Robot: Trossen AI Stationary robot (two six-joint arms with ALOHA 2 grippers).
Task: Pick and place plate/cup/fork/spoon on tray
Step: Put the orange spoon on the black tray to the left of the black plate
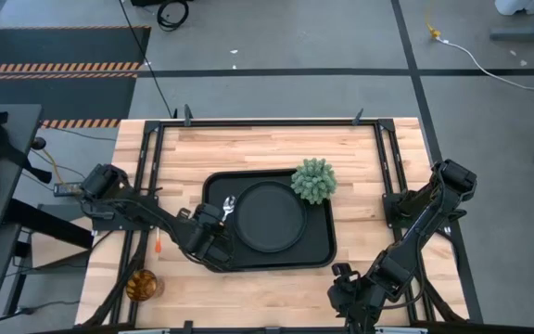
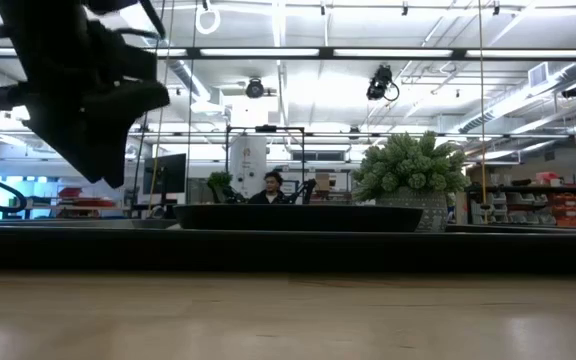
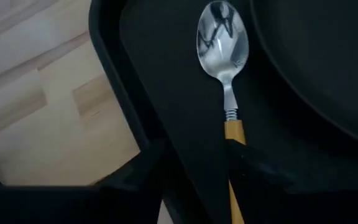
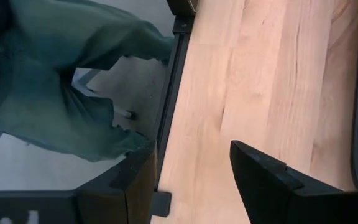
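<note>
Centrally in the high view, the flat black tray [image 1: 318, 252] with rounded corners and a low rim lies on the pale wood-plank table [image 1: 276, 148]. The round matte black plate [image 1: 267, 216] rests inside it, filling most of its middle. A spiky green artificial plant [image 1: 314, 180] stands at the tray's upper right corner, overlapping the plate's edge.

The left gripper [image 1: 213, 238] reaches over the tray's left strip. In the left wrist view its dark fingers [image 3: 260, 171] stand apart, with the yellow-orange handle of the spoon [image 3: 225, 56] running between them; whether they touch it I cannot tell. The spoon's shiny oval bowl lies on the tray floor, just beside the plate's raised rim.

Left of the tray, on bare wood, the slim fork [image 1: 158, 243] shows as a thin red-orange sliver. The amber glass cup [image 1: 141, 284] stands near the table's lower left corner, well apart from the tray.

The right gripper [image 1: 350, 295] waits over the table's lower right edge, fingers [image 4: 266, 180] parted with nothing between them.
</note>
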